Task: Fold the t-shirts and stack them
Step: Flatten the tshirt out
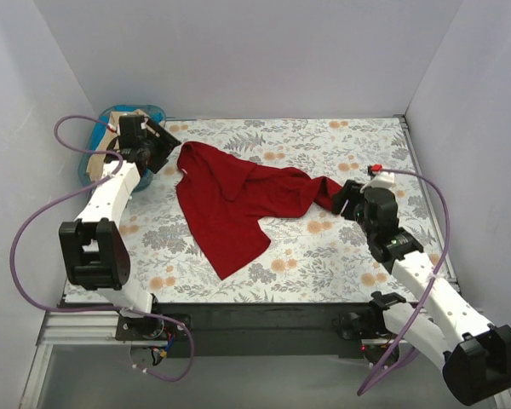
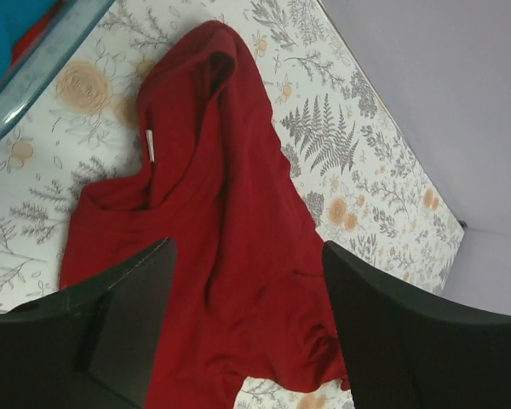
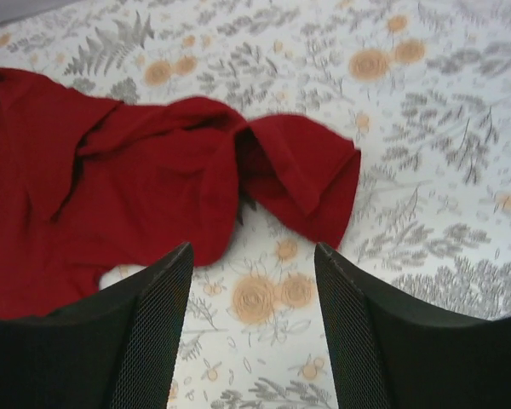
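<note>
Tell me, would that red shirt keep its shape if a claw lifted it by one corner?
Probably not: the red shirt lies rumpled with soft folds, so it would likely droop and hang. Pushed, it would probably bunch up rather than slide whole across the table. It looks thin, so likely light.

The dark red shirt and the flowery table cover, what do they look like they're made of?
The dark red cloth t-shirt looks like soft, matte knit fabric, probably cotton: it slumps in loose folds. The flat floral-printed table cover looks smooth and wrinkle-free, perhaps vinyl or coated cloth; the pictures cannot settle which.
</note>
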Action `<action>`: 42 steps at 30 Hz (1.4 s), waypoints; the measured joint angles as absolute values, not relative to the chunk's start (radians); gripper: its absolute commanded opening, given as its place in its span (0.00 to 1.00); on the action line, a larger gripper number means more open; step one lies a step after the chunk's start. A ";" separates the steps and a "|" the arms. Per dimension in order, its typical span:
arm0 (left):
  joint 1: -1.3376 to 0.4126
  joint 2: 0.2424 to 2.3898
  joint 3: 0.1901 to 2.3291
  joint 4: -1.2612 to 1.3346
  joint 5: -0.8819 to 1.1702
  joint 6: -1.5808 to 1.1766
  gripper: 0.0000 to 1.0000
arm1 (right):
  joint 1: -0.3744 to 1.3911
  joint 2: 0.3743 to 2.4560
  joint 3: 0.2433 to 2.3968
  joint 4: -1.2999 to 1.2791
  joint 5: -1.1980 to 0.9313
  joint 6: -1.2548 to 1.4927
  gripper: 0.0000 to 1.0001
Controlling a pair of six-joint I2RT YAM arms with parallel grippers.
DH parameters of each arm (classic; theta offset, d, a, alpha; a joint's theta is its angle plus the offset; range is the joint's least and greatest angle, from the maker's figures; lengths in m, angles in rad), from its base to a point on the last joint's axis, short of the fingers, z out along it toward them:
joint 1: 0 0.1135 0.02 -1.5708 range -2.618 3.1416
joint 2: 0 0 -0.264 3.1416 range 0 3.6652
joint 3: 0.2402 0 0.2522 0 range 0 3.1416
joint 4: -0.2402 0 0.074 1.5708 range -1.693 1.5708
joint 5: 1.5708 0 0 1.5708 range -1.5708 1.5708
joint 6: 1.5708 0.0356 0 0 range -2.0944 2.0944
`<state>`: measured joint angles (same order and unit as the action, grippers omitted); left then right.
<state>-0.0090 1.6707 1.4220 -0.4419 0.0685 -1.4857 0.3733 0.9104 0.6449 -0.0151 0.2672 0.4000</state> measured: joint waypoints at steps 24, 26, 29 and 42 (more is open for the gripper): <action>-0.134 1.295 0.646 -0.424 0.082 -1.695 0.44 | 0.237 1.266 0.741 -0.049 0.246 0.498 0.66; -0.155 1.324 0.651 -0.413 0.076 -1.701 0.43 | 0.221 1.274 0.744 -0.049 0.232 0.498 0.66; -0.175 1.369 0.652 -0.403 0.060 -1.714 0.41 | 0.195 1.280 0.746 -0.048 0.210 0.498 0.66; -0.178 1.456 0.689 -0.358 -0.027 -1.736 0.00 | 0.144 1.335 0.764 -0.038 0.092 0.525 0.66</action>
<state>-0.1780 1.4555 0.6891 -0.3576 -0.0273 -1.7363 0.1444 1.3346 0.7635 -0.0380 0.0921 0.5247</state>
